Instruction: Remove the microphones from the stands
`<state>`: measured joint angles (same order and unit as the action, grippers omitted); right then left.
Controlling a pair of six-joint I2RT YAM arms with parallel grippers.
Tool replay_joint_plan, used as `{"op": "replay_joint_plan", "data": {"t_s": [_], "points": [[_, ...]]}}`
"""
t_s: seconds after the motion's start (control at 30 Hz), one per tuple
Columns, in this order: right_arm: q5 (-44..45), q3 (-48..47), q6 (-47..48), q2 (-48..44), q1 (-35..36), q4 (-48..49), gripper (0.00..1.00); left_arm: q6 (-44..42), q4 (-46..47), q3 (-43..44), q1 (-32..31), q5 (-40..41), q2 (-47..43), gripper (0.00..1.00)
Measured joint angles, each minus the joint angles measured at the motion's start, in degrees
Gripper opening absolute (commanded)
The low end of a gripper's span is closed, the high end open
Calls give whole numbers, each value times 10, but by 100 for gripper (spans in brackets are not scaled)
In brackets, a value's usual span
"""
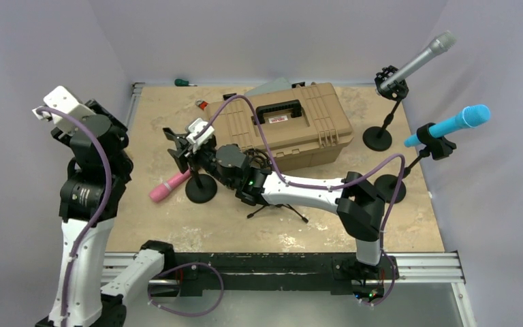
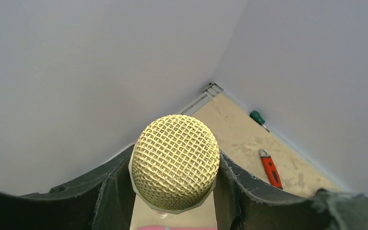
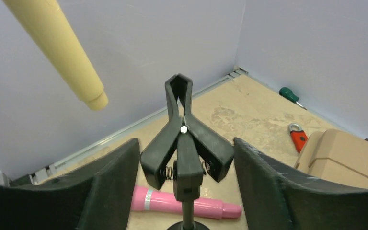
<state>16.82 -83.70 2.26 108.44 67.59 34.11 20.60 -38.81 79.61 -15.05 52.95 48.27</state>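
My left gripper (image 1: 60, 114) is raised high at the left and shut on a cream microphone (image 1: 60, 101). In the left wrist view its gold mesh head (image 2: 175, 160) fills the gap between my fingers (image 2: 249, 191). The cream handle (image 3: 62, 52) shows at the top left of the right wrist view, clear of the stand. My right gripper (image 1: 182, 146) is open, its fingers (image 3: 268, 177) on either side of the empty black clip (image 3: 184, 143) of the stand (image 1: 201, 189), not touching it.
A pink microphone (image 1: 169, 186) lies beside the stand base. A tan toolbox (image 1: 293, 126) sits behind. A grey microphone (image 1: 419, 60) and a blue one (image 1: 453, 124) are on stands at the right. A red tool (image 3: 298, 137) and green screwdriver (image 3: 287, 94) lie at the back.
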Motion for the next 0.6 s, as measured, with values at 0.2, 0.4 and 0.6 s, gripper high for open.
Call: {"op": "replay_joint_plan", "data": {"t_s": [0.2, 0.4, 0.6], "points": [[3, 2, -25, -13, 0, -44, 85, 166, -35, -3, 200, -125, 51, 0], [3, 62, -54, -118, 0, -67, 88, 409, 13, -182, 336, -273, 45, 0], [2, 114, -82, -244, 0, -53, 88, 606, 132, -345, 370, -419, 137, 0]]}}
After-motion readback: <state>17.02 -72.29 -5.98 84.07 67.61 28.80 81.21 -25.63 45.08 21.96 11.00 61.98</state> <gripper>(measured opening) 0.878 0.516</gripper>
